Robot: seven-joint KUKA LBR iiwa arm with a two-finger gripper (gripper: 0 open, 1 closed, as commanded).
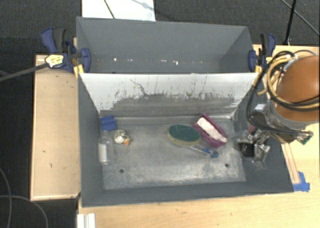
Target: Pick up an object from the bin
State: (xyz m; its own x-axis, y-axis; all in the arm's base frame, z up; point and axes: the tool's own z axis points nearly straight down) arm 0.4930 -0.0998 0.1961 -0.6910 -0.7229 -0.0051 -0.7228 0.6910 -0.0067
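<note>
Hanging at the right of the bin (160,172), the pincer (252,148), clenched or not could not be told, pink-and-white packet (211,131) lay near it toward the middle, green brush (183,134) beyond.

Flat dark-teal oval pad (183,133) lies right of centre on the grey metal bin (165,172) floor. Pink-and-white rectangular block (211,130) is tilted, touching the pad's right edge. Thin blue-tipped stick (205,149) lies just in front. Clear plastic bottle (103,151) lies far left, well apart.
</note>
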